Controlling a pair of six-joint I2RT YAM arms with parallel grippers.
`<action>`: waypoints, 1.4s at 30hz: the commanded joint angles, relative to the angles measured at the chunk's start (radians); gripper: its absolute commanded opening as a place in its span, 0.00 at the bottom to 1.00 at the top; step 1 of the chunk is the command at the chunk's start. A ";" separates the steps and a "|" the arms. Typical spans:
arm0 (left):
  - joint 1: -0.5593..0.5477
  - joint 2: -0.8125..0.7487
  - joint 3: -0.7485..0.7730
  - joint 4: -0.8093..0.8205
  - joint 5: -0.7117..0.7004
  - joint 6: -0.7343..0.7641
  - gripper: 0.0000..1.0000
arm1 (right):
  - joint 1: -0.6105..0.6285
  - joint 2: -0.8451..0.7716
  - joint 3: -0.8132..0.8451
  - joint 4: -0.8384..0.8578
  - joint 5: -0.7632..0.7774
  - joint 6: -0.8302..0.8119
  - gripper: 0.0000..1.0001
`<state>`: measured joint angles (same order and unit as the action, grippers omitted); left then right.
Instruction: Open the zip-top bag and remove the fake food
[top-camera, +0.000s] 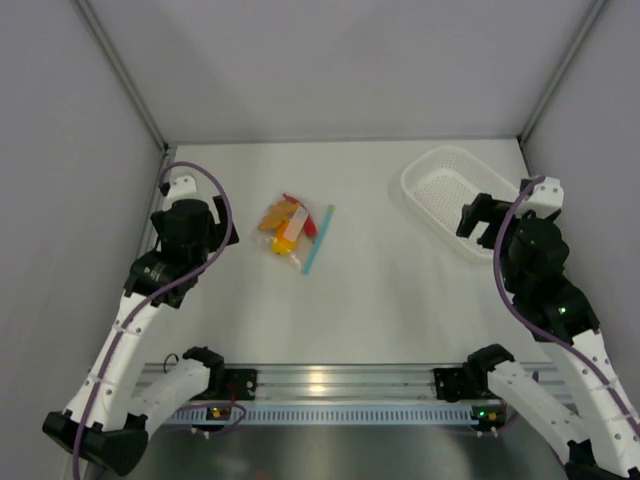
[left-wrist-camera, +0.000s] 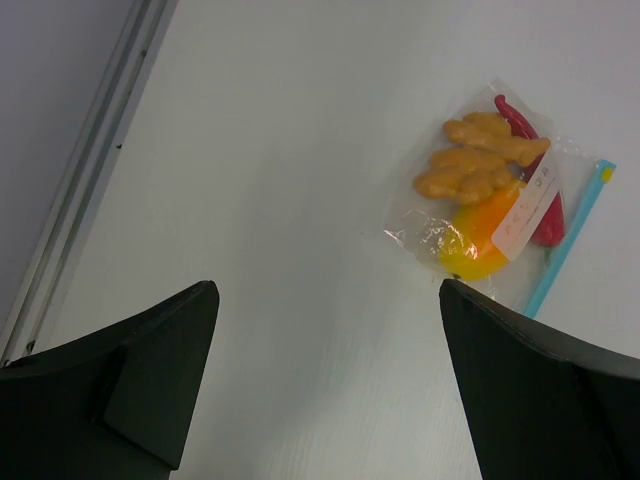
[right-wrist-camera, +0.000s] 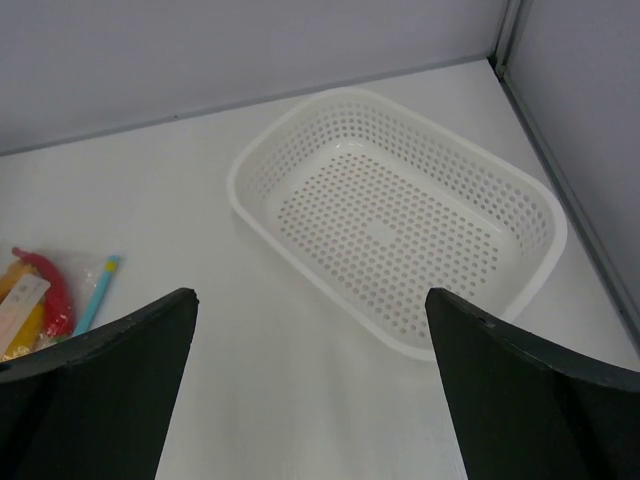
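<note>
The bag lies flat on the table, closed, with the food sealed inside. In the left wrist view the food shows as an orange chunk, a yellow wedge and a red chili.

The left gripper is just to the bag's left. Its jaws are spread wide and hold nothing. In its own camera the gripper has only bare table between its fingers, and the bag sits ahead and off to the right of that gap.

The right gripper is well to the bag's right, also spread wide and empty. It hangs over the near rim of the basket, which is likewise well right of the bag and a little farther back.

The blue zip strip runs along the bag's right edge. Its long axis goes roughly near to far, with the far end leaning right. The strip is therefore on the side facing away from the left gripper and toward the right one, and the food is bunched on the left side.

The left arm is clearly the nearer one. A likely split is that it pins or pinches the food side of the bag while the right arm crosses over to reach the strip. Either gripper would probably need to turn its jaws across the strip's line to catch the thin edge.
</note>
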<state>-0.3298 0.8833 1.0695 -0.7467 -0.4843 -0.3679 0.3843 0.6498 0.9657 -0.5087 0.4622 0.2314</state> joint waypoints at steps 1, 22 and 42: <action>0.006 -0.017 -0.003 0.052 -0.002 -0.002 0.98 | 0.014 0.001 -0.007 0.021 0.003 0.013 0.99; -0.131 0.374 0.092 0.053 0.067 -0.123 0.95 | 0.014 0.051 -0.099 0.087 -0.313 0.083 1.00; -0.592 0.924 0.259 0.052 -0.299 -0.115 0.82 | 0.013 0.011 -0.117 0.045 -0.304 0.078 0.99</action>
<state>-0.9070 1.7798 1.2907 -0.7078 -0.6846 -0.4847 0.3847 0.6800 0.8520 -0.4622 0.1661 0.3050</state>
